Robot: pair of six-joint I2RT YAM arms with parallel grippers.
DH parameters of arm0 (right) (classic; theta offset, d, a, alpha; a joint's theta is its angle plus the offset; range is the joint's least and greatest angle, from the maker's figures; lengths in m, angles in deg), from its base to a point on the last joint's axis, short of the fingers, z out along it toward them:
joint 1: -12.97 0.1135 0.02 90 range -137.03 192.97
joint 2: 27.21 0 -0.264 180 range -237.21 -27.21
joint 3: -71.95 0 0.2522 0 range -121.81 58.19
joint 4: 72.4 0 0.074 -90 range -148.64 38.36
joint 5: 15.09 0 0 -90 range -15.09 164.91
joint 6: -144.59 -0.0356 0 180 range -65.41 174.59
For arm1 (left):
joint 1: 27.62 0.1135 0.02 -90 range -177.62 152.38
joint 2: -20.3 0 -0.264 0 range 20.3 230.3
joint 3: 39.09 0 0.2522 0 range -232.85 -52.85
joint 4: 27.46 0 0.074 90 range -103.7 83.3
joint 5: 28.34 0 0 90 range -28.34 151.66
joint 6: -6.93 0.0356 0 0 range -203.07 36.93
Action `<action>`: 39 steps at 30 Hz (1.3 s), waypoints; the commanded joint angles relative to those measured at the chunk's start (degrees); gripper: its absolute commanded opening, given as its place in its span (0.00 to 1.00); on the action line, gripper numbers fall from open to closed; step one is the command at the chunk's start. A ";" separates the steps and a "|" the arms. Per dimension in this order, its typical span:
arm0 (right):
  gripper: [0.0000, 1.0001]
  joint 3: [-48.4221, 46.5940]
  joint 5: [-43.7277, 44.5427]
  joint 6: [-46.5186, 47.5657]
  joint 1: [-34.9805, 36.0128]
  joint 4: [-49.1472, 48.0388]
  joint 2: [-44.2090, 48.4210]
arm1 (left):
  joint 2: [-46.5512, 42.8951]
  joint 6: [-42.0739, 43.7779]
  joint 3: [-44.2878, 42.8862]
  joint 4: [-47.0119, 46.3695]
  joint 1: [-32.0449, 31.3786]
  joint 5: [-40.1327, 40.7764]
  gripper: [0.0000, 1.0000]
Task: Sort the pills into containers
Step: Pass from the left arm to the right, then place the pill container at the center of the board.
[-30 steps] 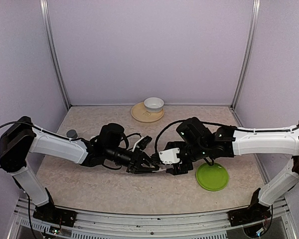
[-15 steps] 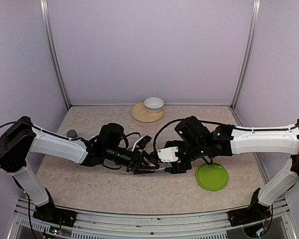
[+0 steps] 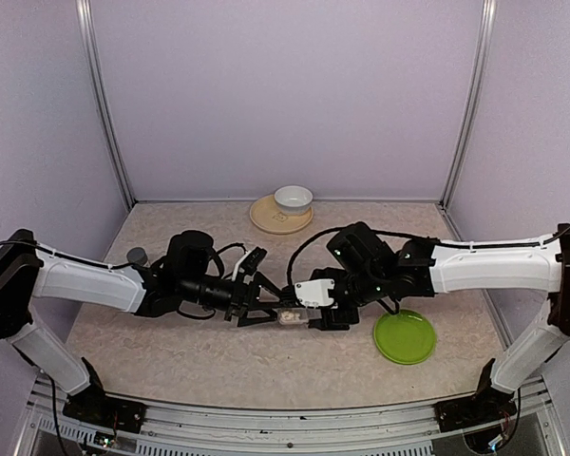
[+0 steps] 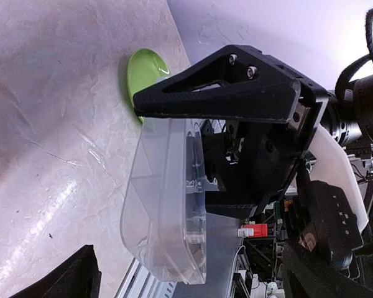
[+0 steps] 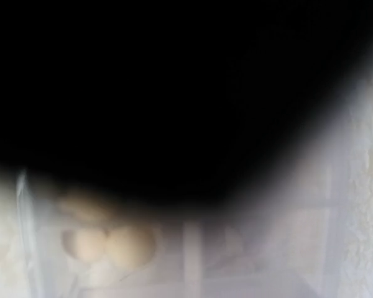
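Note:
The clear pill box (image 3: 290,316) hangs between the two grippers near the table's middle. In the left wrist view the pill box (image 4: 165,205) is edge-on, just above the marbled table. My right gripper (image 3: 323,309) is shut on its right end, and one black finger (image 4: 217,87) lies along the box's far edge. Two tan-white pills (image 5: 109,245) lie blurred in a compartment in the right wrist view; the upper part of that view is dark. My left gripper (image 3: 269,302) stands open just left of the box, apart from it. One of its fingers (image 4: 74,276) shows at the lower left.
A green plate (image 3: 405,336) lies right of the right gripper; the green plate (image 4: 143,77) sits beyond the box in the left wrist view. A white bowl (image 3: 293,199) on a tan plate (image 3: 266,217) stands at the back. A small grey object (image 3: 137,255) sits behind the left arm.
My left gripper was shut at the box's left end; it has opened wide and drawn back to the left. The right gripper with the box has shifted slightly left.

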 commanded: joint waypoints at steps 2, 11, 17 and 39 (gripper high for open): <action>0.65 -3.54 -1.06 -3.24 -1.52 -1.08 -3.14 | -4.56 0.92 3.73 0.46 1.95 3.68 0.99; 0.67 -8.52 -1.59 -6.15 -3.24 -0.04 -9.93 | -12.08 2.41 10.46 2.25 6.19 9.58 0.99; 0.67 -12.48 -2.88 -7.20 -4.33 1.43 -14.37 | -16.53 6.51 11.46 5.25 8.06 12.47 0.99; 0.68 -29.73 -0.77 -7.88 -7.15 11.90 -31.23 | -23.75 12.11 16.00 8.00 11.51 15.57 0.99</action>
